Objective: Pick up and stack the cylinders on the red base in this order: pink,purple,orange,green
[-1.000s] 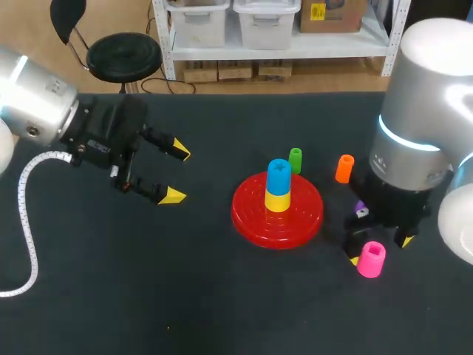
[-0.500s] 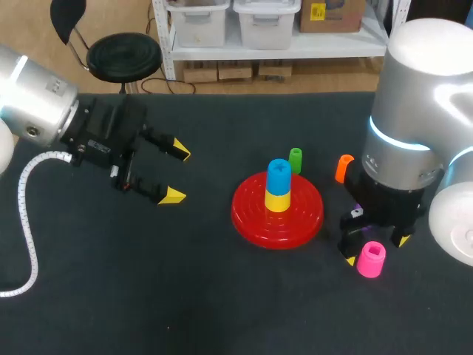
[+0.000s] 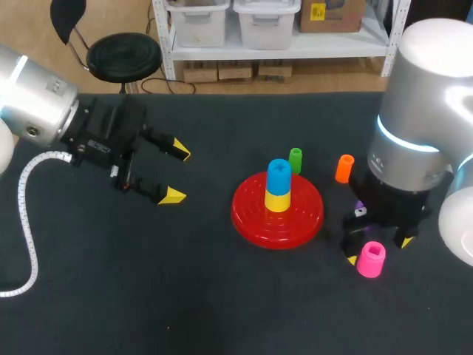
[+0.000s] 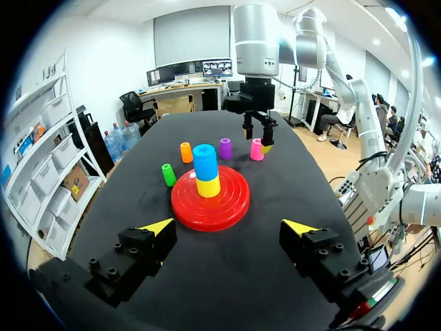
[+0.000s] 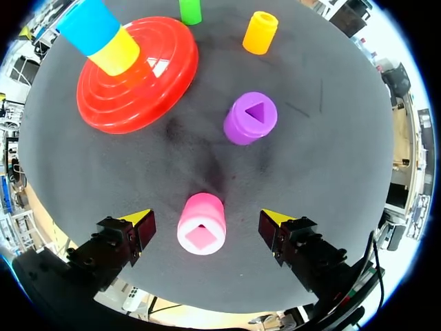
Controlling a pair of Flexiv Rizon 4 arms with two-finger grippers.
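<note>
We are holding our right end effector (image 5: 207,219) wide, straddling the smooth, square-holed pink cylinder (image 5: 202,224) | left end effector (image 4: 229,226) hanging wide | triangle-holed purple cylinder (image 5: 250,117) mostly hiding behind our right arm in head view

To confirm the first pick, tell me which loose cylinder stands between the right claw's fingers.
The pink cylinder: it stands between the right claw's open fingers, touching neither. The purple cylinder, orange cylinder and green cylinder stand farther ahead.

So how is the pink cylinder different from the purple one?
The pink cylinder has a square hole on top; the purple cylinder has a triangular one. The pink one sits between the open fingers of the right hand; the purple one stands free ahead of it. Both stand upright on the table, off the red base.
</note>
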